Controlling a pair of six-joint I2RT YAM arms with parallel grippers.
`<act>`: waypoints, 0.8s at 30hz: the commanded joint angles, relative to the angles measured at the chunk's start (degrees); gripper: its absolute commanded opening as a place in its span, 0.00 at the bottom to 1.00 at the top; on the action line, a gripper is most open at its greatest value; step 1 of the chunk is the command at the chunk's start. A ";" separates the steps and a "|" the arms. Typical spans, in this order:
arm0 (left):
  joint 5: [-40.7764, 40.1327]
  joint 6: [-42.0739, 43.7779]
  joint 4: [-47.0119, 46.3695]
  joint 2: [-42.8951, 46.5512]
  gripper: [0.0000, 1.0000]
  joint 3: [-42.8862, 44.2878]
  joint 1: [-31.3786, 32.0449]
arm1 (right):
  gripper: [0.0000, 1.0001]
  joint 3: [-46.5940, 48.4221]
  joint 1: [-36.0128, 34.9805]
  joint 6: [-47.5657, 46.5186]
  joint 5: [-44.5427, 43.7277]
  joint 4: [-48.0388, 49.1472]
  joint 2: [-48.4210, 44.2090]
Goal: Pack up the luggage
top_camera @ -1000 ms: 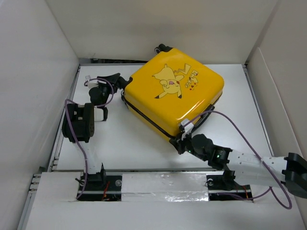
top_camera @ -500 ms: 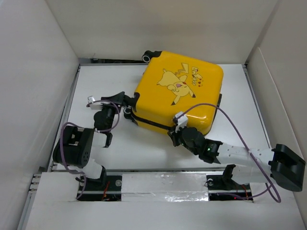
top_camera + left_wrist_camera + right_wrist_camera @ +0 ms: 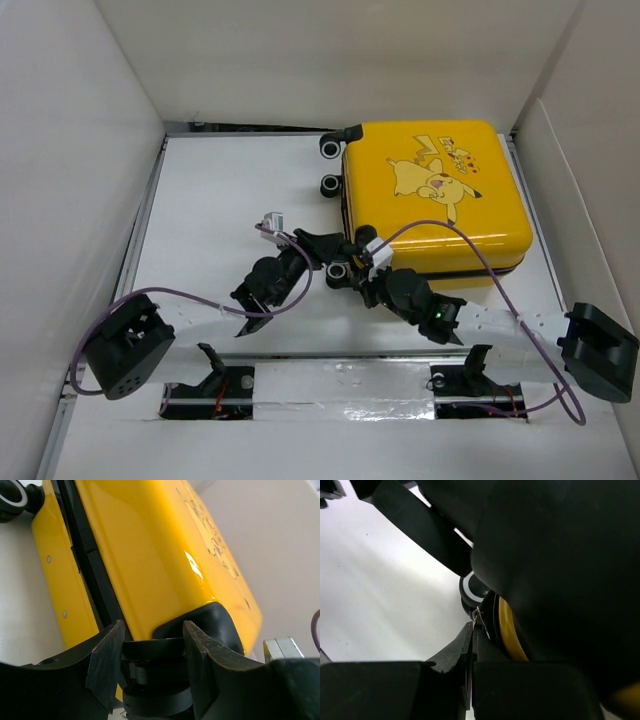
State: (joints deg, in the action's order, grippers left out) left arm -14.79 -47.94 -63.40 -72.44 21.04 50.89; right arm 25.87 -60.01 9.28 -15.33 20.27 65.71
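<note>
On table (image 3: 220, 190), far right | luggage (image 3: 430, 200) closed | lid lettering (image 3: 455, 148) unreadable

Bright, even white light falls from overhead, and the pale walls (image 3: 80, 150) throw it back, so the table (image 3: 220, 200) looks almost flat white. Shadows are soft: only a thin grey band runs under the near edge of the luggage (image 3: 430, 200). The silvery tape (image 3: 340, 395) along the table's near edge glints in patches. From the left wrist, a small white glare spot sits on the glossy yellow shell, and the fingers (image 3: 107, 665) of the left gripper (image 3: 153, 630) are dark and soft-edged. The right wrist view is mostly black, unfocused bulk close to the lens, with a grey shadow grading across the bright table behind.
</note>
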 commanded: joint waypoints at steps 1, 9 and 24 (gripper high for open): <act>12.96 -0.05 3.34 2.22 0.28 7.07 6.95 | 0.00 -2.31 -1.69 6.01 8.75 10.93 -2.58; 9.58 1.89 14.44 6.45 0.94 10.59 -7.98 | 0.00 -5.38 -1.69 6.63 4.44 -0.23 -16.39; 32.81 1.52 24.60 -33.01 0.99 50.92 -30.77 | 0.00 -8.20 -1.69 7.25 5.93 -2.43 -21.33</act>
State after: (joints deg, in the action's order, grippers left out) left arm 14.52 -50.00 -43.59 -104.57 65.49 19.99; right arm 16.91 -60.51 15.46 -12.97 13.32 45.93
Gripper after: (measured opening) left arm 0.987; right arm 0.008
